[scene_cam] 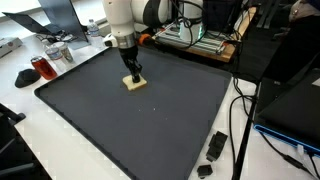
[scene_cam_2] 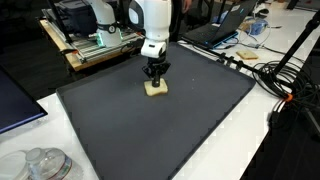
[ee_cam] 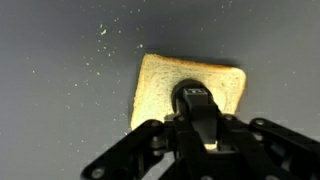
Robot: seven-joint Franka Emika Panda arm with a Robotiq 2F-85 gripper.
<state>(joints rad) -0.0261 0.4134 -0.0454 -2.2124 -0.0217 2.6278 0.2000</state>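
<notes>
Toward the far edge of the dark mat [scene_cam: 150,125] on the bench [scene_cam: 50,140], toast [ee_cam: 165,80] lies flat. The clenched claw [ee_cam: 197,100] stands upright gripping a dark round tool, the tool's end on the toast.

Two toast slices [ee_cam: 165,85], one dark mat [scene_cam: 120,125], one tool [scene_cam: 133,75].

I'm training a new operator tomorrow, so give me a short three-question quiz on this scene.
1. True or false: the gripper is shut on a tool.
2. What lies right under it? A) bread B) a plate C) a spoon
3. Fill in: crumbs lie scattered on the dark ____.
Key: 1 true; 2 A; 3 mat.
</notes>
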